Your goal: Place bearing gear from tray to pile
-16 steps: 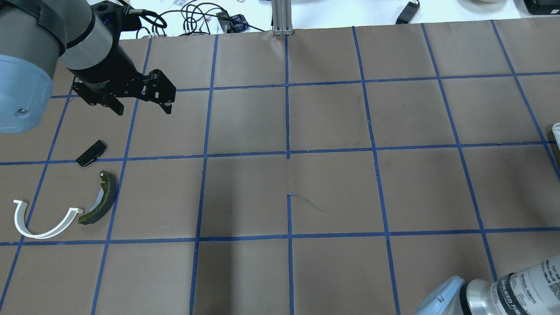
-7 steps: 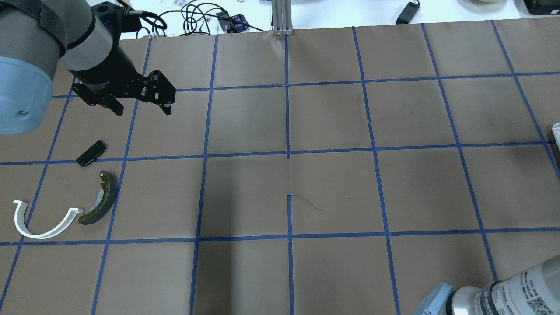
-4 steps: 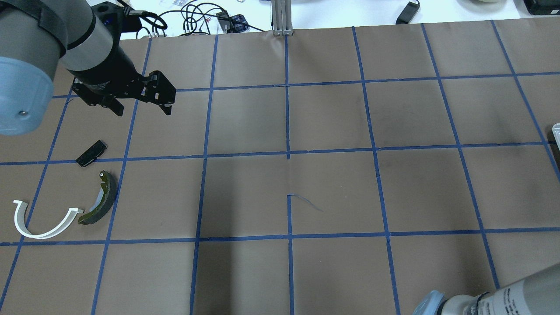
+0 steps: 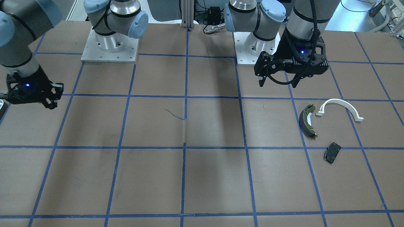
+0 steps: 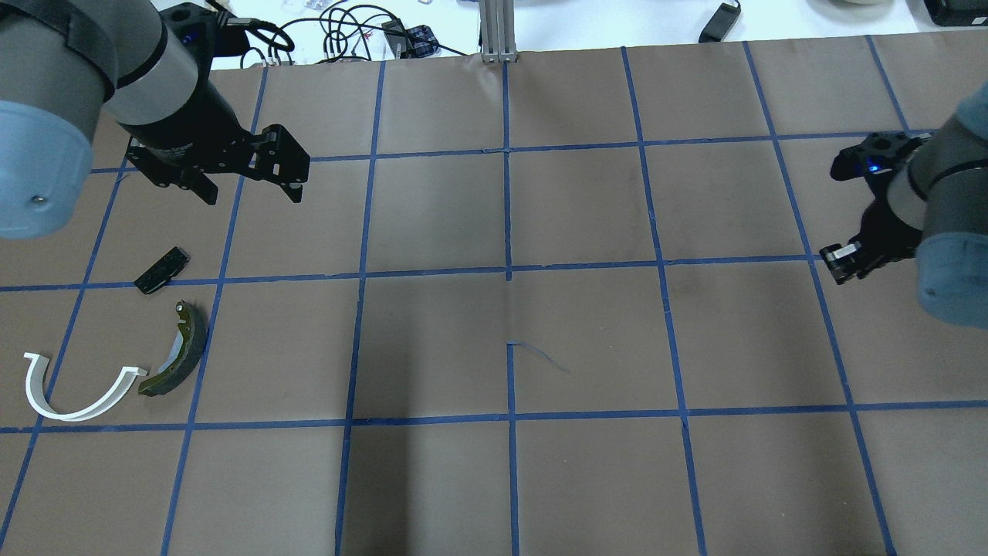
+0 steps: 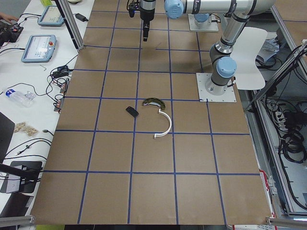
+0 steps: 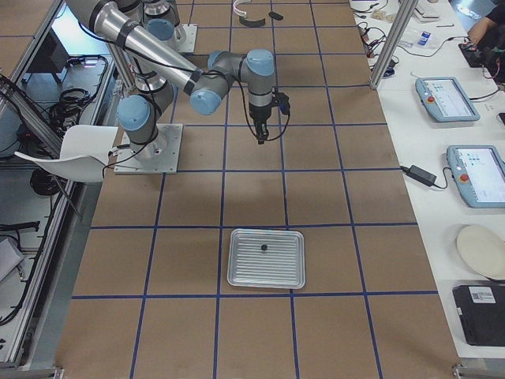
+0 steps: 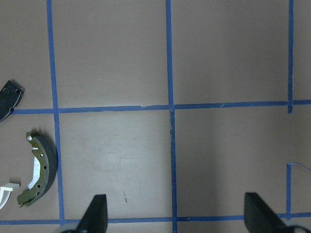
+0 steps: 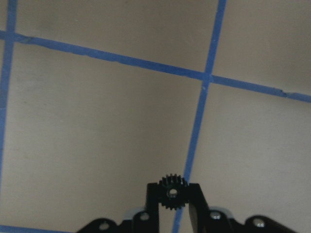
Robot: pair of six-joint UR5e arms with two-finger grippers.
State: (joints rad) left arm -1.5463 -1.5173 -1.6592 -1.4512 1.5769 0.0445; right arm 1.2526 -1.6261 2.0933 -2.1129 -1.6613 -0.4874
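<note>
My right gripper [image 9: 171,200] is shut on a small black bearing gear [image 9: 170,191], held above the brown paper at the table's right side [image 5: 840,264]. The pile lies at the left: a dark olive brake shoe [image 5: 179,351], a white plastic arc [image 5: 77,394] and a small flat black plate [image 5: 162,270]. My left gripper [image 5: 251,191] is open and empty, hovering behind the pile. The brake shoe [image 8: 39,167] shows at the left of the left wrist view. The metal tray [image 7: 237,272] lies on the table beyond my right arm, with one small black part [image 7: 263,248] in it.
Blue tape lines grid the brown paper. Cables and a metal post [image 5: 498,31] sit past the table's far edge. Both arm bases [image 4: 109,47] stand on the robot's side of the table.
My right arm has swung up from the lower right corner of the overhead view to the right edge, mid-table. My left arm and the pile have not moved.
</note>
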